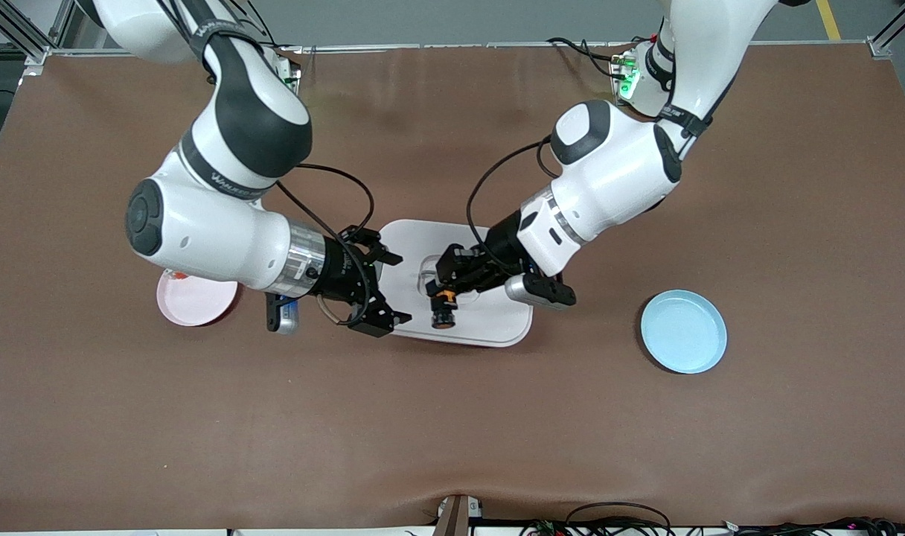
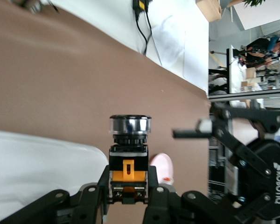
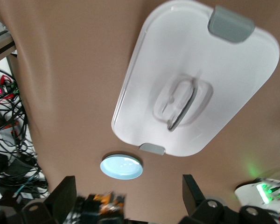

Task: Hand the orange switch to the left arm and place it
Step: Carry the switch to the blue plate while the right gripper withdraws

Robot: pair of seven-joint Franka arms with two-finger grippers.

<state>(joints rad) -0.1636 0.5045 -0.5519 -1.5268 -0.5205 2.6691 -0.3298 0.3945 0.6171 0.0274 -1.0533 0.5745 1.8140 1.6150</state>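
My left gripper (image 1: 445,292) is shut on the orange switch (image 1: 443,309) and holds it in the air over the white box (image 1: 497,316) at the table's middle. In the left wrist view the switch (image 2: 128,161) sits between the fingers, its silver-ringed face pointing away from my left gripper (image 2: 129,186). My right gripper (image 1: 402,289) is open wide and empty, over the box's edge toward the right arm's end, level with the switch and a short gap from it. In the right wrist view my right gripper (image 3: 126,198) frames the blurred switch (image 3: 105,203), with the box (image 3: 214,60) farther off.
A pink plate (image 1: 196,301) with a small red-marked item lies under the right arm's wrist. A blue plate (image 1: 683,331) lies toward the left arm's end, nearer the front camera than the box. Brown mat covers the table.
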